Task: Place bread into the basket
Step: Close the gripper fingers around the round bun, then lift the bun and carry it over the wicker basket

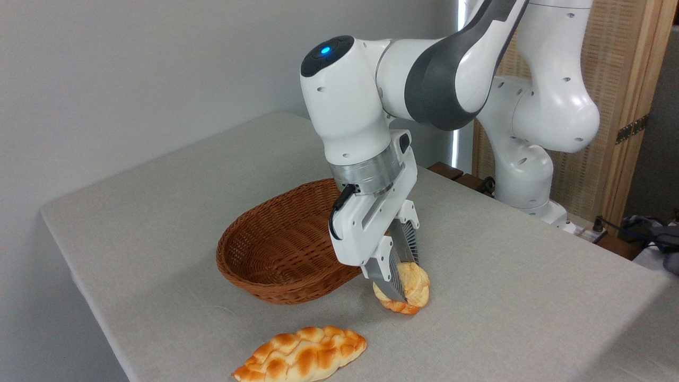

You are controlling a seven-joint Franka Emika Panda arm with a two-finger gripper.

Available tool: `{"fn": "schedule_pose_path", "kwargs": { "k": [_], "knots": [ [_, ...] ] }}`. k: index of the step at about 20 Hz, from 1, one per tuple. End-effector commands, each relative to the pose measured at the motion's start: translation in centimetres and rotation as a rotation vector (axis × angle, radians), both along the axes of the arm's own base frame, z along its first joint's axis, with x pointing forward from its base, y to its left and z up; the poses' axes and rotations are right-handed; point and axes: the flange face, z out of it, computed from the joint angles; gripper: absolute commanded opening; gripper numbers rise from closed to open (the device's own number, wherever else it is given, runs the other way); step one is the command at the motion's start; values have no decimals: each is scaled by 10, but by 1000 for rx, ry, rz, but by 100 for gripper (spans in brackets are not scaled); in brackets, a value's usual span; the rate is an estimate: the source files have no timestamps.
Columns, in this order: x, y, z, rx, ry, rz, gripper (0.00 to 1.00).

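Note:
The bread (415, 291), a small round bun with an orange-brown swirled crust, is tipped on edge just right of the basket, at or barely above the tablecloth. My gripper (402, 276) is shut on it, one ribbed finger (391, 276) across its front and the other behind it. The basket (276, 244), oval brown wicker, stands left of the gripper with its near right rim hidden behind the gripper body; the part of its inside that shows holds nothing.
A long braided golden-orange loaf (302, 356) lies near the table's front edge, below the basket. The grey-clothed table (530, 297) drops off at the front and left. The arm's white base (530, 175) stands at the back right beside a wooden screen.

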Motion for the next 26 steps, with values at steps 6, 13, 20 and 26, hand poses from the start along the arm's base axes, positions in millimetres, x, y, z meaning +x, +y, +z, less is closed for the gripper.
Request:
{"fn": "schedule_pose_path", "kwargs": {
  "k": [6, 13, 20, 26],
  "knots": [
    [13, -2, 36, -57, -94, 88, 45],
    [16, -9, 62, -157, -92, 338, 50],
    [19, -12, 78, -196, -91, 404, 49],
    [17, -10, 77, -190, -73, 371, 49]
  ]
}}
